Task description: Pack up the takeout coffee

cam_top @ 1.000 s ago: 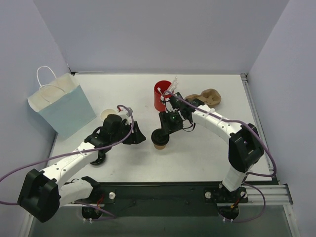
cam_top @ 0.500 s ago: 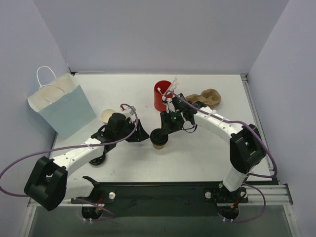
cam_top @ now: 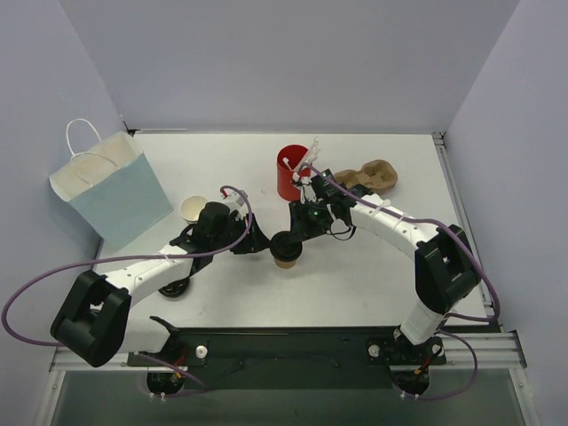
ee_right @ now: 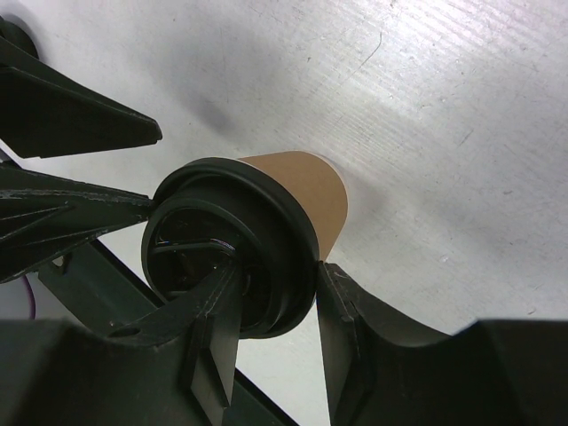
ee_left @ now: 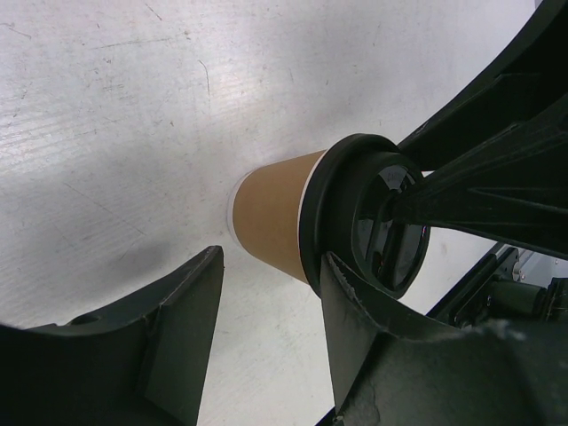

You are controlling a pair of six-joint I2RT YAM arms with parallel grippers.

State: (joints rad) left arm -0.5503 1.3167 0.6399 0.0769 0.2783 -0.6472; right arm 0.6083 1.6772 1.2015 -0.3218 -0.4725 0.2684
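The takeout coffee [cam_top: 286, 256], a kraft-brown cup with a black lid [ee_right: 226, 253], stands upright mid-table. My right gripper [ee_right: 280, 271] reaches it from behind and is shut on the lid's rim, one finger across the lid top, the other against the rim's outside. My left gripper [ee_left: 271, 266] is open at the cup's left side. The brown wall [ee_left: 271, 217] lies just beyond its fingertips, and its right finger [ee_left: 355, 319] is close by the lid's edge. In the top view the left gripper [cam_top: 260, 246] sits level with the cup.
A light blue paper bag [cam_top: 111, 191] with white handles stands at the far left. A lidless paper cup [cam_top: 193, 209] is behind the left arm. A red cup with white stirrers [cam_top: 290, 173] and a brown pulp carrier [cam_top: 373, 175] are behind the right arm.
My left gripper has slid right until it is beside the cup, its jaws narrowing a little. The right jaws have tightened on the lid. The cup has stayed in place.
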